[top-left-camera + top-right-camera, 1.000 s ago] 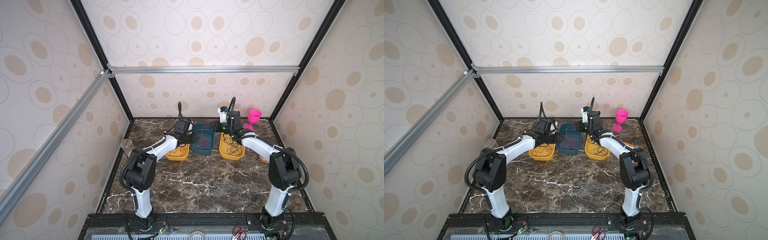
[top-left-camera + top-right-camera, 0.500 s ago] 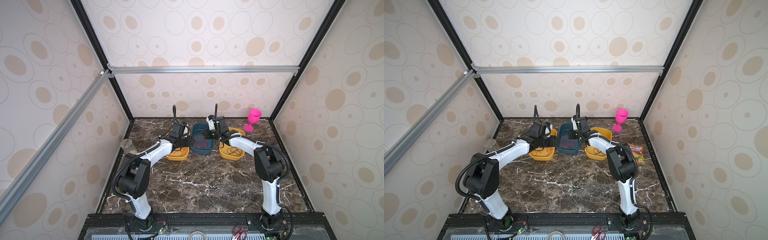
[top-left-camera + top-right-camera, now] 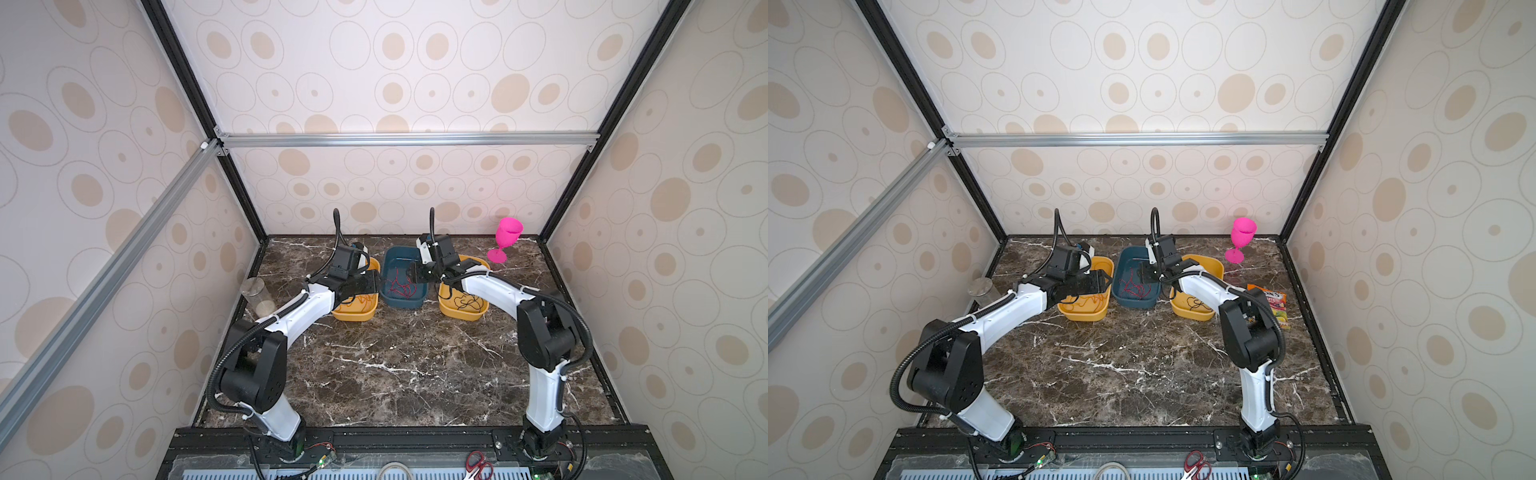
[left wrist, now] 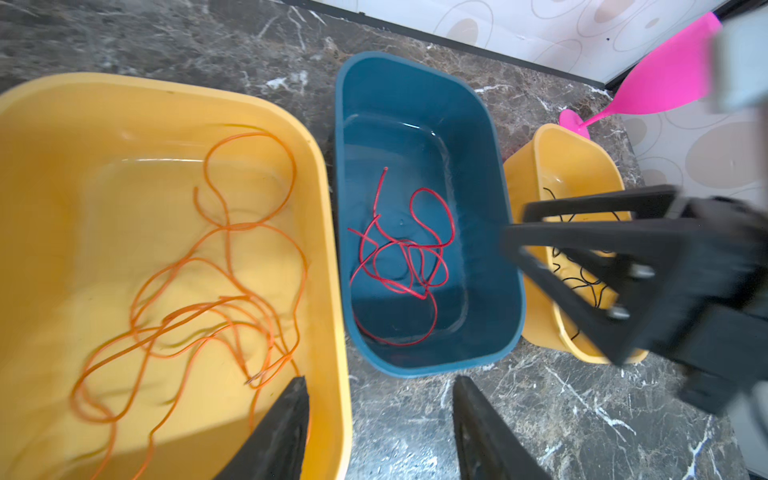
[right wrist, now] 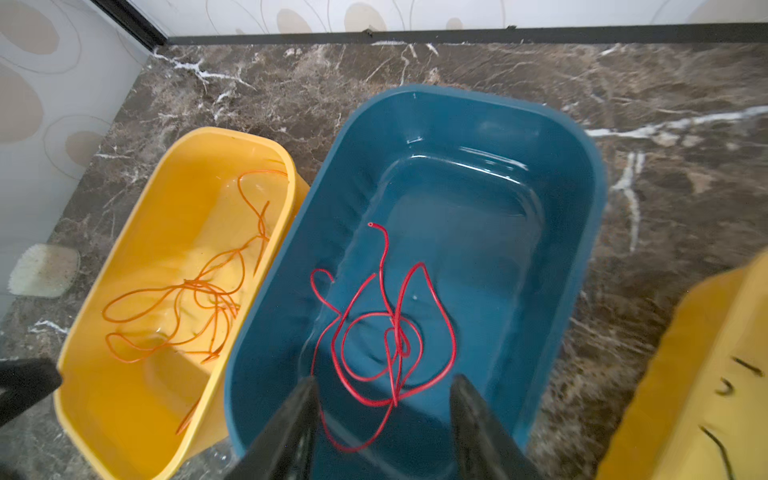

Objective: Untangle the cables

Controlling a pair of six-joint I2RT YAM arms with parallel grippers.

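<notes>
Right jaws are apart and empty with the red cable point(image 5: 397, 332) coiled just beyond and below their tips in the middle blue tray point(image 5: 561, 187), so your right arm's nearer; left jaws, apart too, straddle the rim of the left yellow tray point(image 4: 45, 174) holding the orange cable point(image 4: 241, 226).

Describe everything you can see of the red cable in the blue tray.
The red cable is a thin, glossy, flexible wire that looks plastic-coated. It lies slack on the floor of the blue tray, curled in several overlapping loops that cross in a tangled middle, with one free end sticking out from the tangle. Only the tray seems to touch it. The right hand hangs open over its near loops without gripping it.
</notes>
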